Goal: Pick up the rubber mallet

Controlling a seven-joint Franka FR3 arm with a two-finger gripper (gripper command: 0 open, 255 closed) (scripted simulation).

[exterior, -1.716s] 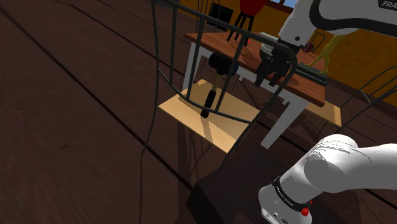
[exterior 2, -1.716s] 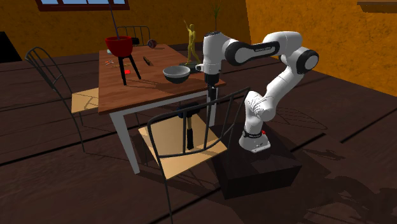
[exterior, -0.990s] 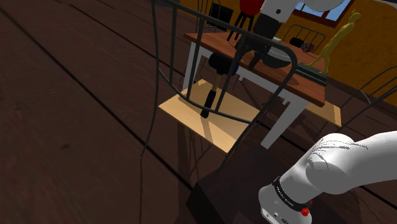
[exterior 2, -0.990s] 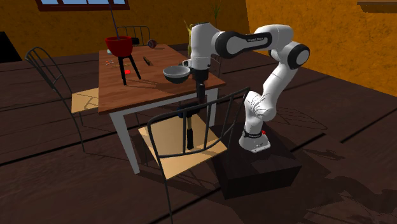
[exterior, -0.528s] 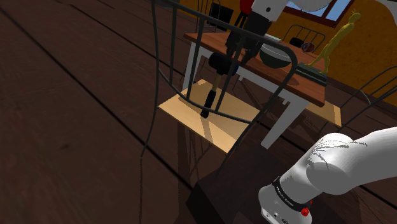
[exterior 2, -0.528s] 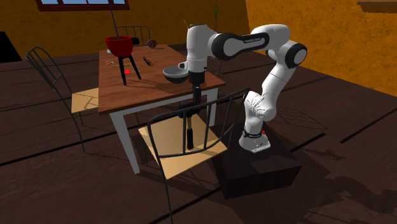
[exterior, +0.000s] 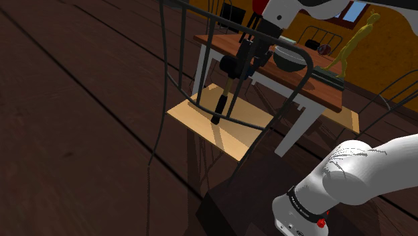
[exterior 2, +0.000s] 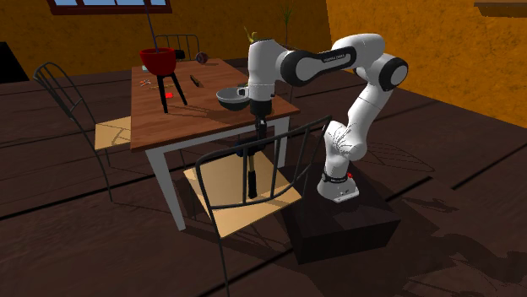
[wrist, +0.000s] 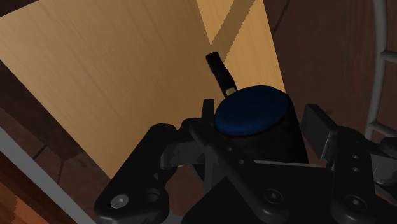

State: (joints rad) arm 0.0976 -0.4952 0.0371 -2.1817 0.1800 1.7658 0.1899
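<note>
Mallet stands on its handle end on a tan chair seat, dark head uppermost, just above the middle of the shoulder view and close under the worktop edge. In the second exterior view it shows at centre, behind the chair's wire back. The black claw hangs at the head from above. Seen from the wrist, the rounded dark blue top of the mallet sits between the spread fingers of the claw; one looks close against it, the other stands a little off. A grey bowl rests on the worktop beside the arm.
</note>
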